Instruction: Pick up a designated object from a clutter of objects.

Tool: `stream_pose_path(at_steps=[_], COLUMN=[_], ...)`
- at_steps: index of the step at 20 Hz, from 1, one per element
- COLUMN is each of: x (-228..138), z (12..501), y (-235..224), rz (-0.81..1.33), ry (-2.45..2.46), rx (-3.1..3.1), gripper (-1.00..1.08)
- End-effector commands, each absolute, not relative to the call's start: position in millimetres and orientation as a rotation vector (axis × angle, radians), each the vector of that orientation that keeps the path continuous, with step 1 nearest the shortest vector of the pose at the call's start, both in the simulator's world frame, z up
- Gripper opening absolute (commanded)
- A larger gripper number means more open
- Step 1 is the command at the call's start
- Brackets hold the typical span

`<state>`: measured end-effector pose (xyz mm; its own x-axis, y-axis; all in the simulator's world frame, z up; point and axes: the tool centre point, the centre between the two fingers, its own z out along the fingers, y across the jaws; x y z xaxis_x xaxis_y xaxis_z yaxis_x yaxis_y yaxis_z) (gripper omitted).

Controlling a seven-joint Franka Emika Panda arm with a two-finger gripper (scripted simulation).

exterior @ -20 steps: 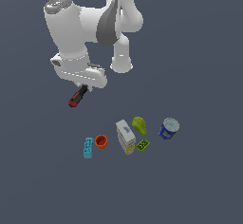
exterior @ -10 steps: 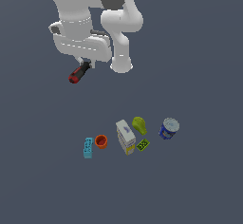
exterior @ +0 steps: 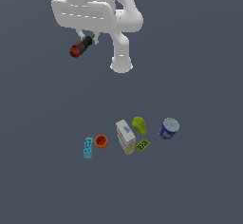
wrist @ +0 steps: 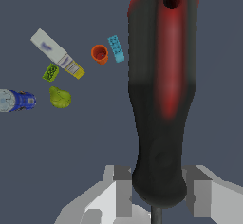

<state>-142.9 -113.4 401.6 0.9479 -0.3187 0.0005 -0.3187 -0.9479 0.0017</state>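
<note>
The screwdriver (exterior: 80, 46), with a red-and-black handle, hangs in the air high above the floor, and my gripper (exterior: 91, 38) is shut on it. In the wrist view its handle (wrist: 163, 90) fills the picture, with the grey fingers (wrist: 122, 192) pressed on either side near the shaft end, the gripper (wrist: 159, 192) closed around it. The rest of the clutter lies far below: a cyan block (exterior: 88, 147), an orange cup (exterior: 101, 141), a white-yellow box (exterior: 125, 136), a green pear shape (exterior: 139, 124), a green flat piece (exterior: 143, 145) and a blue-white can (exterior: 168, 128).
The white arm's links (exterior: 121, 23) fill the upper part of the exterior view. The same clutter appears small in the wrist view: box (wrist: 57, 53), cup (wrist: 99, 53), cyan block (wrist: 116, 48), pear shape (wrist: 60, 97), can (wrist: 16, 100).
The arm has risen with the screwdriver held in the gripper, carrying it upward in the exterior view. The objects on the floor have not moved.
</note>
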Motion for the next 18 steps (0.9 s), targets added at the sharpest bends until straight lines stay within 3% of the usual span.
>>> stream_pose_path(at_steps=[1, 9, 18], x=[-148.7, -158.1, -156.9], z=[416.8, 445.0, 445.4], y=[-109.7, -102.8, -103.1], rz=[0.000, 0.000, 0.000], ry=[-0.507, -0.506, -0.506], rx=[3.099, 3.100, 3.101], gripper=[-1.00, -1.00, -1.00])
